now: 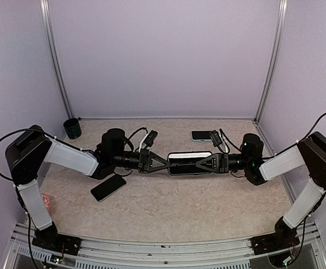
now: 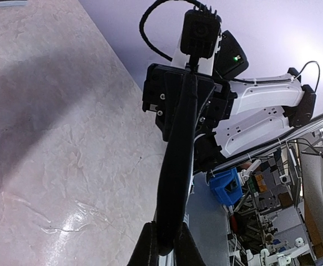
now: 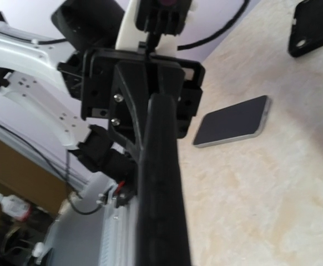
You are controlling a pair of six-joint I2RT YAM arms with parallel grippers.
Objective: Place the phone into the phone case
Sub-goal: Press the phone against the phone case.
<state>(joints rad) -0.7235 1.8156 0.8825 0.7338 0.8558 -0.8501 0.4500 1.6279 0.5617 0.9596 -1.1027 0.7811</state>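
My left claw (image 1: 167, 162) and right claw (image 1: 200, 163) clench opposite ends of the black flat slab (image 1: 183, 157). Dark glossy phone (image 1: 108, 187) lies lower-left, nearer left.

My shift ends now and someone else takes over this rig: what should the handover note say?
Left gripper: shut on the left end of the black phone case.
Right gripper: shut on its right end. The case is held level between both arms, above the table.
Phone: flat on the table by the left arm, dark face up, not held.
Done: case picked up. I cannot tell whether anything sits inside it.
Left: get the phone into the case.
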